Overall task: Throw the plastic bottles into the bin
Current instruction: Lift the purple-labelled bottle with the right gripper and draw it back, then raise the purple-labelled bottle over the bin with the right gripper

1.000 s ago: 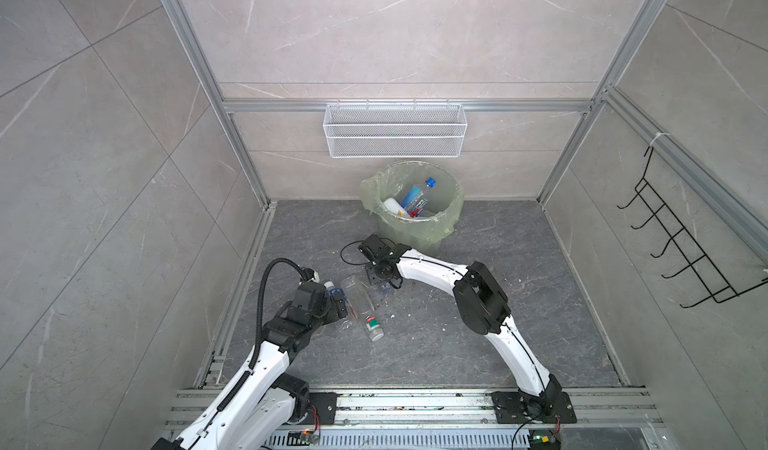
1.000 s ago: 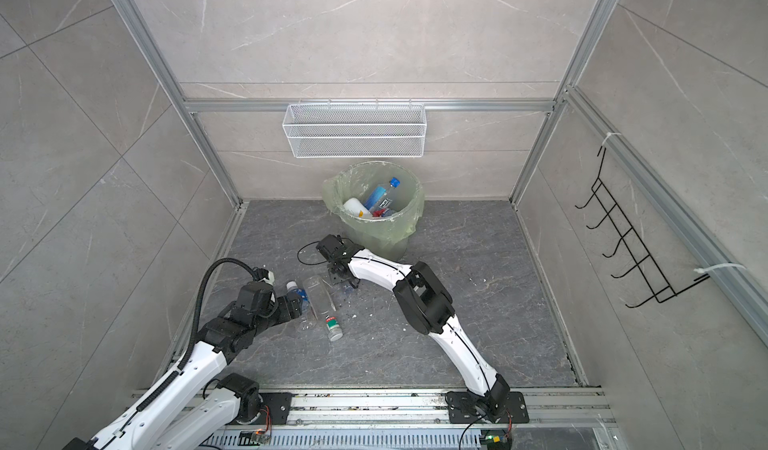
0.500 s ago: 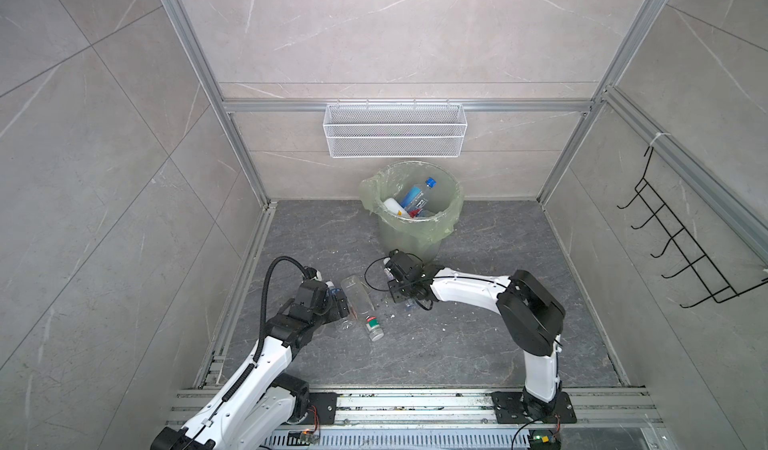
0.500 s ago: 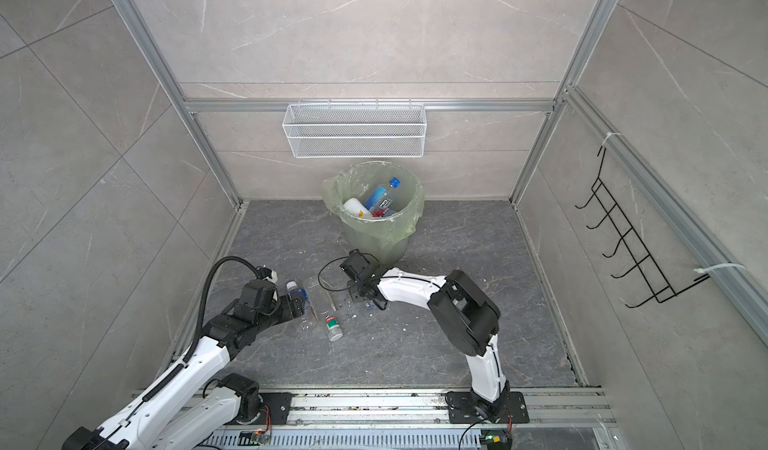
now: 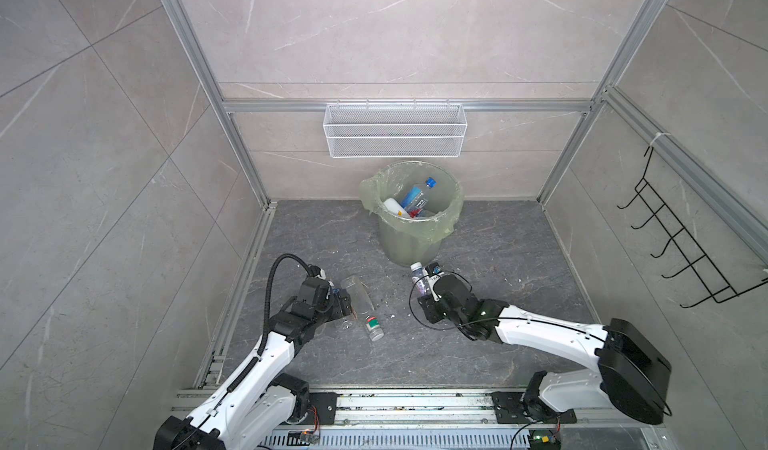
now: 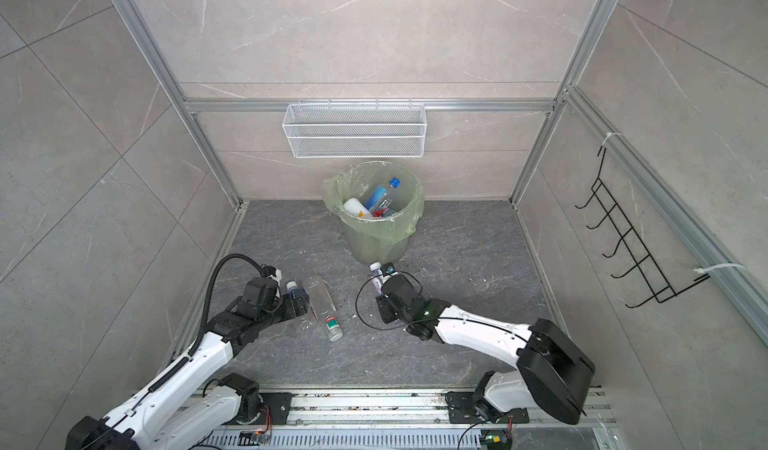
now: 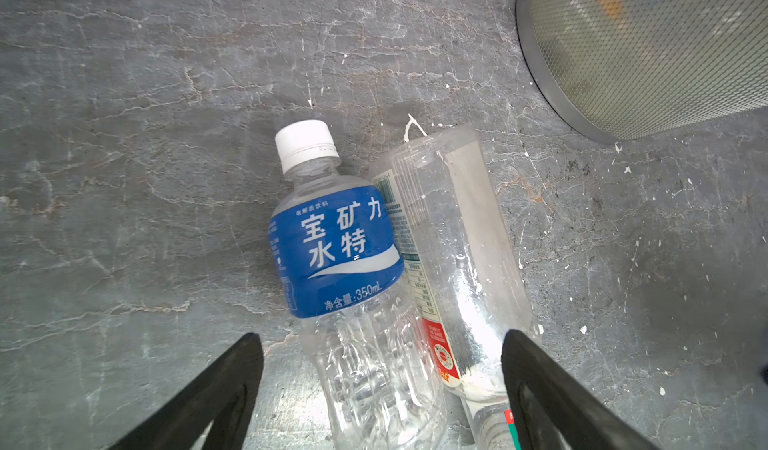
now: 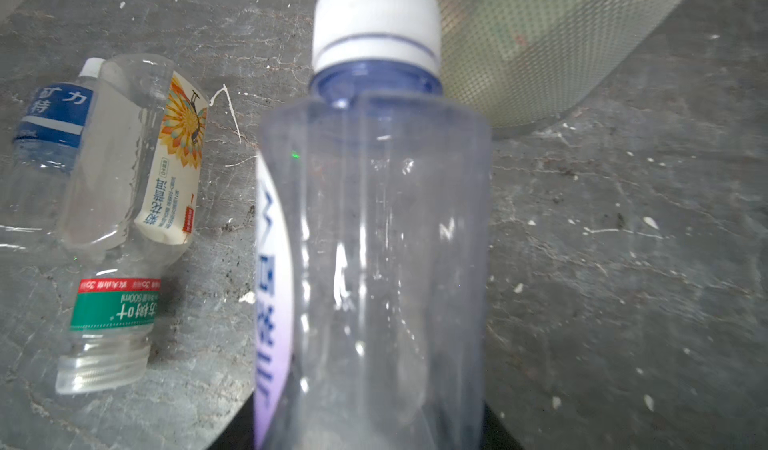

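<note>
My right gripper (image 5: pixel 424 287) (image 8: pixel 374 427) is shut on a clear plastic bottle (image 5: pixel 419 278) (image 6: pixel 377 279) (image 8: pixel 374 240) with a purple label and white cap, low over the floor just in front of the bin (image 5: pixel 411 240) (image 6: pixel 376 242). The bin holds several bottles (image 5: pixel 415 196). My left gripper (image 5: pixel 345 302) (image 7: pixel 380 335) stands open over two lying bottles. These are a blue-labelled bottle (image 7: pixel 334 248) (image 6: pixel 296 289) and a long clear uncapped bottle (image 5: pixel 362 302) (image 6: pixel 324 304) (image 7: pixel 457 240) with a green neck band. Both ends lie between its fingers (image 7: pixel 232 385).
A white wire mesh basket (image 5: pixel 395 136) hangs on the back wall above the bin. A black hook rack (image 5: pixel 681 256) hangs on the right wall. Aluminium rails (image 5: pixel 245 285) edge the floor at the left and front.
The right gripper has drawn back to the right and toward the front with its bottle, from beside the lying bottles to in front of the bin. The left arm has hardly moved.
</note>
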Motion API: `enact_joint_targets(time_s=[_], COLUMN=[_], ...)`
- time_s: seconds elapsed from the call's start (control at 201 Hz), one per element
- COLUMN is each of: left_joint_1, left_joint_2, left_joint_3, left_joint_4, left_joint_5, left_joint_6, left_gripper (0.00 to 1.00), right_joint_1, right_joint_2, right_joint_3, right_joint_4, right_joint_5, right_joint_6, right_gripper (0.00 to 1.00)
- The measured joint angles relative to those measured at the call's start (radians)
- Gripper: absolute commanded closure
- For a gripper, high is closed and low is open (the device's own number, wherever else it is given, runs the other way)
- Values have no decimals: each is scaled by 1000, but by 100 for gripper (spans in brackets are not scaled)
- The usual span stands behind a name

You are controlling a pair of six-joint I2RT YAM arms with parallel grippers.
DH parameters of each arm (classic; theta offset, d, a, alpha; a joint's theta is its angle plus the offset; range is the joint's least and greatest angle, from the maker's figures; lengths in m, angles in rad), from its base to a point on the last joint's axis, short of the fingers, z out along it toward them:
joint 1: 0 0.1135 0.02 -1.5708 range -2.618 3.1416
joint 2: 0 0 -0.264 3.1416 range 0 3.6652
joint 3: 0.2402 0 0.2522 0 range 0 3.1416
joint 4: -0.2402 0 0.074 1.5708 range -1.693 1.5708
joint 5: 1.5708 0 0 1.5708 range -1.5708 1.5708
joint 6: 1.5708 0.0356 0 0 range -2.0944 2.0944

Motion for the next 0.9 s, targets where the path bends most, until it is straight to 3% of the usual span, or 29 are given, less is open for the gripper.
enact_joint_targets(time_s=[0.199,0.582,0.747,0.896], left_joint_1=[0,-1,-1,-1], left_joint_2=[23,32,32,34], left_joint_3=[0,10,10,11], left_joint_4=[25,41,43,46], left_joint_5=[18,33,33,34], left_joint_6=[8,16,16,16], left_gripper=[8,8,8,8], right_joint_1=[1,1,1,1], right_joint_2=[-211,-477,-487,-395], right_joint_3=[-106,-117,-5,260], right_joint_4=[16,-47,-146,-227], right_joint_5=[14,45,61,93], right_joint_6=[-19,-58,-60,-71], right_gripper=[46,46,48,50])
